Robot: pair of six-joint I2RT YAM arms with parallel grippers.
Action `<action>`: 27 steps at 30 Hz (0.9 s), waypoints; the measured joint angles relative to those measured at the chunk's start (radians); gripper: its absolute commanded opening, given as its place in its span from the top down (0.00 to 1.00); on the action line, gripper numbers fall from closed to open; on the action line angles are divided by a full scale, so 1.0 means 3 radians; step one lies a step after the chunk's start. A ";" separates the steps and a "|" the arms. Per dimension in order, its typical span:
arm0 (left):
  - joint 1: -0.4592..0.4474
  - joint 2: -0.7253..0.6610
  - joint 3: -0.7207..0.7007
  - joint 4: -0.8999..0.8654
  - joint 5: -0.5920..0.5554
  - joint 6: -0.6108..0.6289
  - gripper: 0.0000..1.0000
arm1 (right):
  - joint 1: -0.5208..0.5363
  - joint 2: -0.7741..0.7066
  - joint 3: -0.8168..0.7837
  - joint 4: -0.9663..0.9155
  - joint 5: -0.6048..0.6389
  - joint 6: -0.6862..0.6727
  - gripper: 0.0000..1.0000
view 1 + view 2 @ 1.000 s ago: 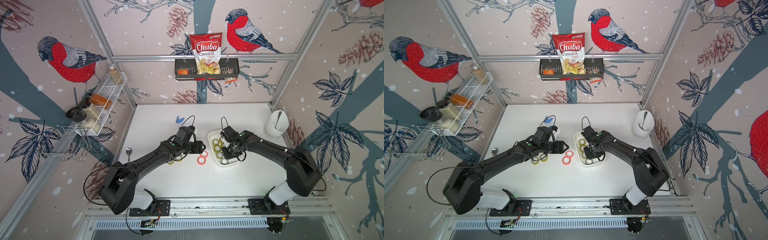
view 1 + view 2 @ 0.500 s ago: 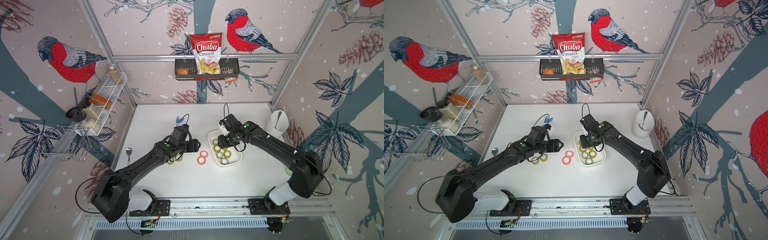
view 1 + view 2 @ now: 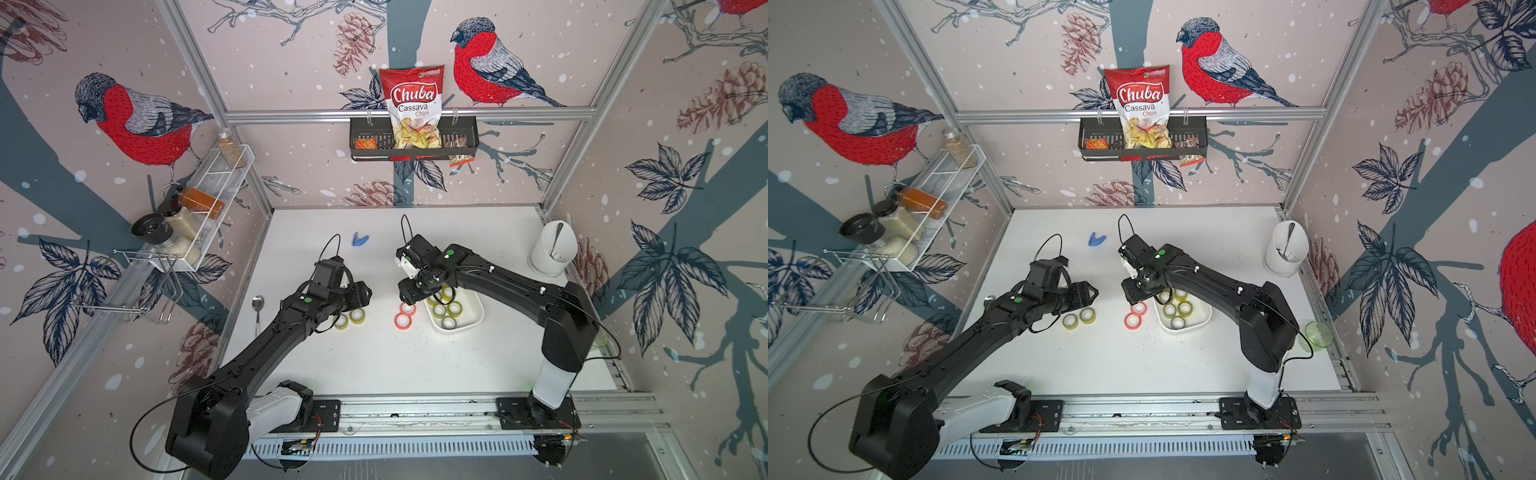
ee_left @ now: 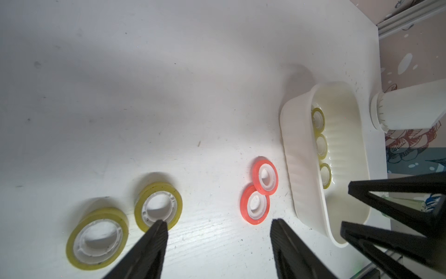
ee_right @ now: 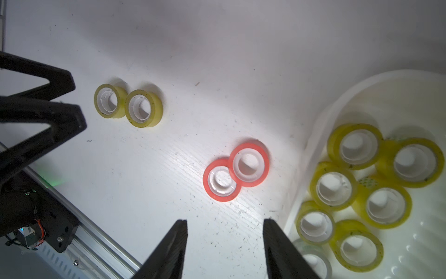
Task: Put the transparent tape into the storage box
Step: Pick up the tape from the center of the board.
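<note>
Two yellowish transparent tape rolls (image 3: 341, 322) (image 3: 357, 316) lie flat side by side on the white table, left of centre in both top views. The white storage box (image 3: 478, 316) sits right of centre with several such rolls inside. My left gripper (image 3: 368, 291) hovers open well above the table near the two loose rolls; in the left wrist view one of its fingertips (image 4: 160, 224) overlaps the nearer roll (image 4: 178, 203). My right gripper (image 3: 405, 293) hangs open and empty by the box's left end, over bare table in the right wrist view (image 5: 225, 220).
Two red tape rolls (image 3: 407, 308) (image 3: 402, 321) touch each other between the loose rolls and the box. A spoon (image 3: 257, 303) lies at the left table edge, a blue clip (image 3: 359, 240) at the back, a white cup (image 3: 552, 249) at the right, and a green glass (image 3: 1318, 334) nearer the front.
My right gripper has opened, risen out of the storage box and shifted to its left end. My left gripper has drawn back a little to the left.
</note>
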 measured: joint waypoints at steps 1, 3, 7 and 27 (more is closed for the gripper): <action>0.0076 -0.0024 -0.0022 -0.0028 0.0034 -0.0009 0.29 | 0.0039 0.0037 0.0019 0.0027 -0.0001 0.0001 0.42; 0.0214 -0.0051 -0.0048 -0.0083 0.0055 -0.0008 0.29 | 0.0114 0.0109 0.0050 0.0078 0.0000 0.0003 0.41; 0.0416 -0.0070 -0.0066 -0.0179 0.0130 0.0018 0.29 | 0.0277 0.0290 0.0108 0.0202 0.0000 0.0003 0.40; 0.0919 -0.0090 -0.0131 -0.0281 0.0481 0.0242 0.29 | 0.0633 0.1102 0.0722 0.0676 0.0216 0.0130 0.33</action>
